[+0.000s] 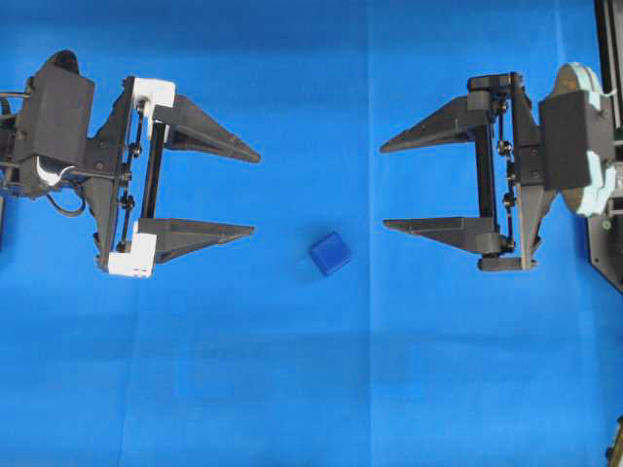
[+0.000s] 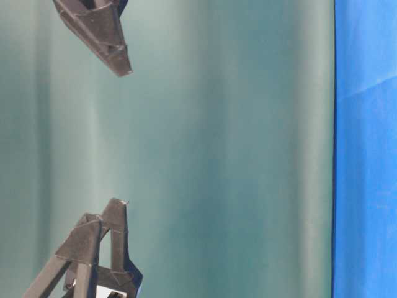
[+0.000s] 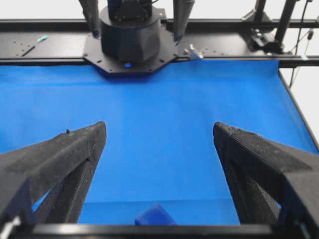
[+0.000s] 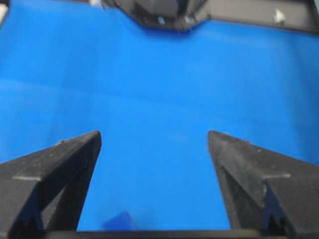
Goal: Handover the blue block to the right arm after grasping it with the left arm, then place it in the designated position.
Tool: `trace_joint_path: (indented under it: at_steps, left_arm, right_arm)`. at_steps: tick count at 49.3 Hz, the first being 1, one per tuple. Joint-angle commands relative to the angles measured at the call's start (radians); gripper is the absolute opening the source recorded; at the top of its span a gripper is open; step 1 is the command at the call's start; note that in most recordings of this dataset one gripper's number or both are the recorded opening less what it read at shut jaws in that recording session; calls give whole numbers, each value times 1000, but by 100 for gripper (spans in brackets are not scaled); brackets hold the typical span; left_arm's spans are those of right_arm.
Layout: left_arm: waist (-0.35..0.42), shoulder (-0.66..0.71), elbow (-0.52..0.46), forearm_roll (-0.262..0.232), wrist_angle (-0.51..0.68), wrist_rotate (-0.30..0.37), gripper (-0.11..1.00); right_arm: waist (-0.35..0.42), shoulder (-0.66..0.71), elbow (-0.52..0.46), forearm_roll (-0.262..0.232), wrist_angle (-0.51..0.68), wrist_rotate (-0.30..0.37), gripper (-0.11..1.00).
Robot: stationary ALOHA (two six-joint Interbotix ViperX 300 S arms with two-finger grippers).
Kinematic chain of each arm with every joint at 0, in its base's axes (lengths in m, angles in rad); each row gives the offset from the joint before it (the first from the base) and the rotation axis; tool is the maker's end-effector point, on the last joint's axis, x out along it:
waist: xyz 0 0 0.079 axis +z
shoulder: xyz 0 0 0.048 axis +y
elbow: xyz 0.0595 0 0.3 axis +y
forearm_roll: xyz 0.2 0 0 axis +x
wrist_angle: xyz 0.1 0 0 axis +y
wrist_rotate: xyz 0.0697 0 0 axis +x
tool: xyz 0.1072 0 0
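The blue block is lying on the blue cloth between the two grippers, touching neither. The left gripper and right gripper are both hanging spread wide, gripping nothing.

Work surface covered by a bright blue cloth with faint fold creases; lighting even, shadows soft. Table-level view: a plain teal-green backdrop fills most of the frame; left wrist view: black metal frame rail along the cloth's far edge, pale wall behind.
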Motion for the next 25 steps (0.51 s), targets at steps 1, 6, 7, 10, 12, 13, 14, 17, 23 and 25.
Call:
trace_joint_path:
  at_steps: [1, 6, 7, 10, 12, 13, 14, 17, 23, 25]
  left_arm:
    - [-3, -8, -18, 2, -9, -2, 93]
    - [-3, -6, -20, 2, -12, -2, 93]
    - [-3, -6, -20, 2, -12, -2, 93]
    - [-3, -6, -18, 2, -12, -2, 93]
    - [-3, -6, -18, 2, -12, 0, 93]
    - [-3, -6, -18, 2, -12, -2, 93]
    - [-3, -6, -18, 2, -12, -2, 93]
    - [-3, -6, -18, 2, -12, -2, 93]
    - [-3, -8, -18, 2, -12, -2, 93]
    - [-3, -8, -17, 2, -12, -2, 93]
  right_arm:
    - [-23, -9, 5, -5, -69, 2, 80]
    - [-48, -8, 32, -6, -123, 2, 80]
    - [-51, -8, 37, -6, -132, 2, 80]
    - [-54, -8, 49, -5, -152, 2, 80]
    - [-54, -8, 54, -5, -163, 2, 80]
    - [-54, -8, 55, -5, -167, 2, 80]
    - [-54, -8, 57, -6, -170, 2, 80]
    - [-54, -8, 58, -5, -173, 2, 80]
    - [-55, -8, 58, -5, -175, 2, 80]
    - [-55, -8, 58, -6, -175, 2, 80]
